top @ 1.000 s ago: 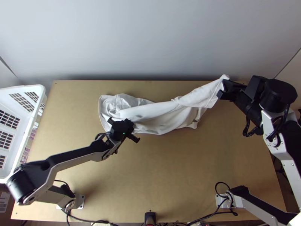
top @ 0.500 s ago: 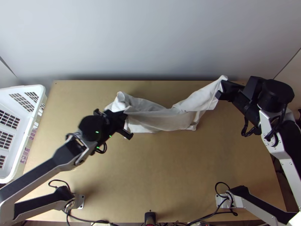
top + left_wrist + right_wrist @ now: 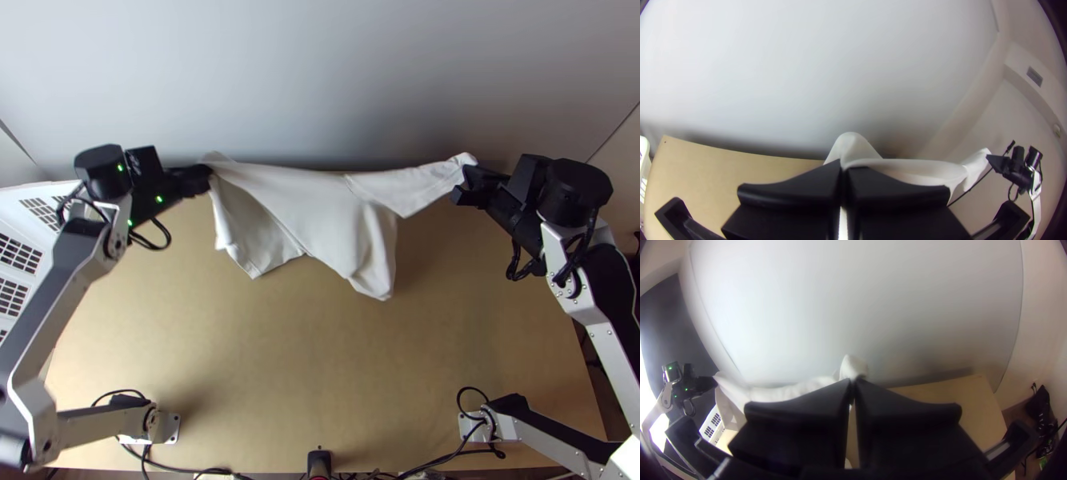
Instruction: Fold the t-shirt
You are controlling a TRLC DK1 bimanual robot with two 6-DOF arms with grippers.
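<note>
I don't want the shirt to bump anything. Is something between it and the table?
Nothing visible is in the way. The left end effector and right end effector hold the shirt up, with the table below it. The basket is off at the left side.

Shirt (image 3: 312, 208) plain white, tabletop (image 3: 320, 360) plain tan, wall (image 3: 320, 80) pale grey at twelve o'clock, basket (image 3: 12, 216) white, dark-gridded at nine

The white t-shirt (image 3: 320, 212) is held up at two ends, stretched across the far part of the counter (image 3: 320, 360), its fabric hung in loose, uneven folds.
</note>
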